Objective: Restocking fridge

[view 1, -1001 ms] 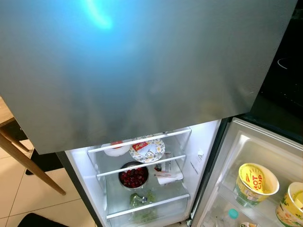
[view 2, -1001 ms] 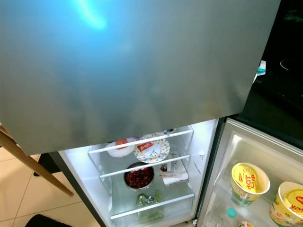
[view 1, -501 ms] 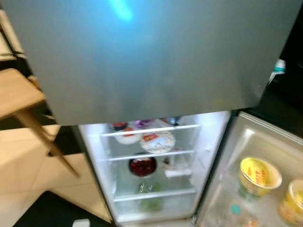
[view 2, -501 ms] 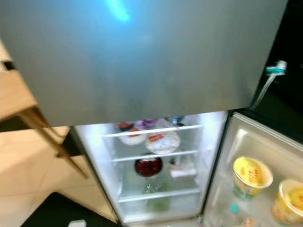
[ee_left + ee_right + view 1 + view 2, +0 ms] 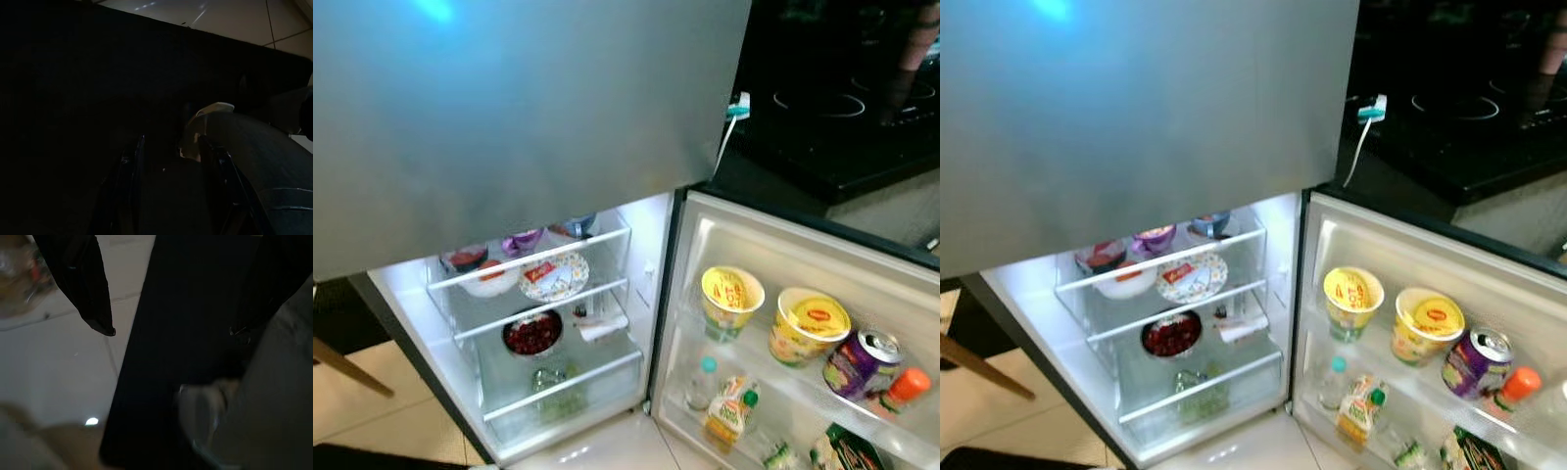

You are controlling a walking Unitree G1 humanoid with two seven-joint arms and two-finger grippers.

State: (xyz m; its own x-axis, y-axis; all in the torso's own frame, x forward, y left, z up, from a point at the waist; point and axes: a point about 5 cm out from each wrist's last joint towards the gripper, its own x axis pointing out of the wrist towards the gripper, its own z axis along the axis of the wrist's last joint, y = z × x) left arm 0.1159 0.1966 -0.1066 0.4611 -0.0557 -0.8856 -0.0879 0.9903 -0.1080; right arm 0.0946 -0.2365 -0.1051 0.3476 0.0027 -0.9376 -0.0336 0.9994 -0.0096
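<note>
Fridge (image 5: 636,294) standing wide open, lit inside: bowl of red berries (image 5: 532,334) on the middle shelf, patterned plate (image 5: 554,277) above it, two yellow cups (image 5: 731,298) plus a purple can (image 5: 857,358) racked in the door (image 5: 803,264). Left tool (image 5: 173,147) hanging in the dark with fingers parted. Right tool (image 5: 171,330) spread wide over pale floor tiles (image 5: 58,372), holding nothing.

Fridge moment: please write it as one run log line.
fridge door: open | door shelf: two noodle cups, purple can | left gripper: open, idle | right gripper: open
</note>
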